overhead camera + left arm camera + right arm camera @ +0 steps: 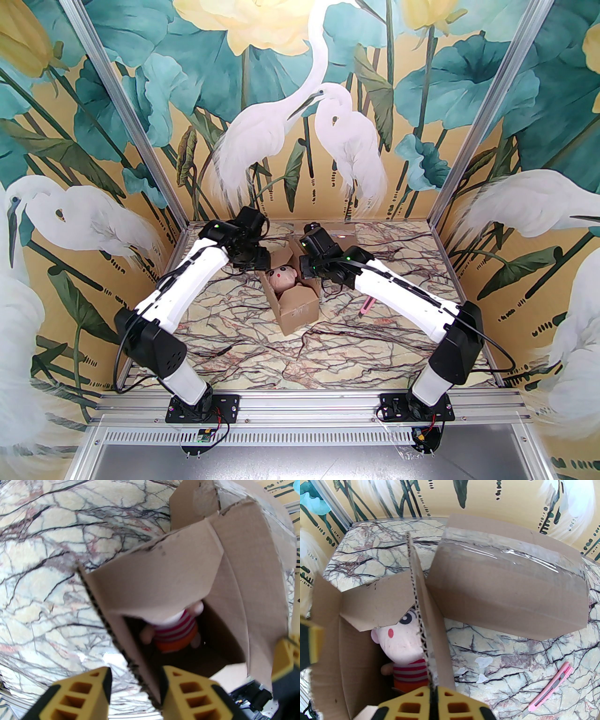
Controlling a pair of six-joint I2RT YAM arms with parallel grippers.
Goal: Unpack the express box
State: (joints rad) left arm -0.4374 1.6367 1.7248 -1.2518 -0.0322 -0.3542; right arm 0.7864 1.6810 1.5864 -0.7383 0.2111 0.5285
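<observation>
Right now the right hand [433, 688] is pinched closed on the corrugated edge of the right-side flap [437, 630], which stands upright from the express box [358, 662]. Across the opening, the left hand [136, 669] is partly open astride the edge of the left-side flap [138, 658]: 1 finger [187, 691] touches the cardboard and the other stands apart from it, so nothing is clamped there. Between the 2 flaps a plush doll [400, 639] in a red-and-white striped top and orange shorts lies inside the box, its head partly under a folded-in end flap [377, 601]. A separate, closed, taped box lies beyond the right-side flap. The express box sits near the middle of the bench [375, 347], and a pink utility knife [550, 688] lies on the marble to its right, apart from it.
</observation>
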